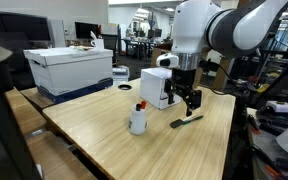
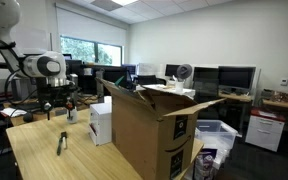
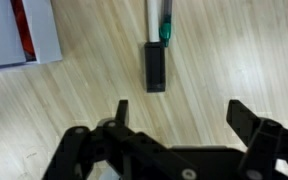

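Gripper (image 3: pixel 177 108) hangs released and empty just above the marker (image 3: pixel 157 60) — jaws spread wider than it — which lies flat on the table (image 3: pixel 234 50), a box (image 3: pixel 19 30) near the marker.

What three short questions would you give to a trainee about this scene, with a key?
1. True or false: the gripper has its jaws open and holds nothing.
2. Which thing lies on the table nearest to the gripper? A) a marker B) a spoon C) a sponge
3. Fill in: in the wrist view, the cap of the marker is ____ in colour.

Key: 1 true; 2 A; 3 black.
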Action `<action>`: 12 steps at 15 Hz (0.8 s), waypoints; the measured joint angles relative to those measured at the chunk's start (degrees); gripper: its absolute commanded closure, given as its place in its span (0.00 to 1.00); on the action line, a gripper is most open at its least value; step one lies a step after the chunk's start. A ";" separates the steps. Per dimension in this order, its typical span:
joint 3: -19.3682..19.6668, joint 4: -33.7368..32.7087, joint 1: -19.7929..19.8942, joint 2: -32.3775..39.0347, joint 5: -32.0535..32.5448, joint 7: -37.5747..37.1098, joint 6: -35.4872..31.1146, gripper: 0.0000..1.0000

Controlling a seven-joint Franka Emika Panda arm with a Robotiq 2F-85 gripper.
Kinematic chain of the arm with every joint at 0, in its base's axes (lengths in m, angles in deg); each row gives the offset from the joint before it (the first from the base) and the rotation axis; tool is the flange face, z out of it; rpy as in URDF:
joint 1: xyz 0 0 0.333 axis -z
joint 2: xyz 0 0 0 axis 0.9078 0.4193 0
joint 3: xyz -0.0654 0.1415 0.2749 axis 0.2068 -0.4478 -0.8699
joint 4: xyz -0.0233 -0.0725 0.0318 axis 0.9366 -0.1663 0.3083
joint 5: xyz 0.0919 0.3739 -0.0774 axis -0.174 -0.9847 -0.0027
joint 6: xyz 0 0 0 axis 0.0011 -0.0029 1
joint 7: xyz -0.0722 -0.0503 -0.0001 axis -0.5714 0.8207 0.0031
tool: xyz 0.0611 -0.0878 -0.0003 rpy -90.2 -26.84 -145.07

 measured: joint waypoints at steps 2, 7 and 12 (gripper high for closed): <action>-0.03 -0.01 0.00 0.80 0.17 0.01 -0.36 0.00; -0.03 -0.41 0.01 3.41 0.18 -0.10 -0.40 0.00; -0.05 -2.26 0.00 6.54 0.98 -0.90 -0.38 0.00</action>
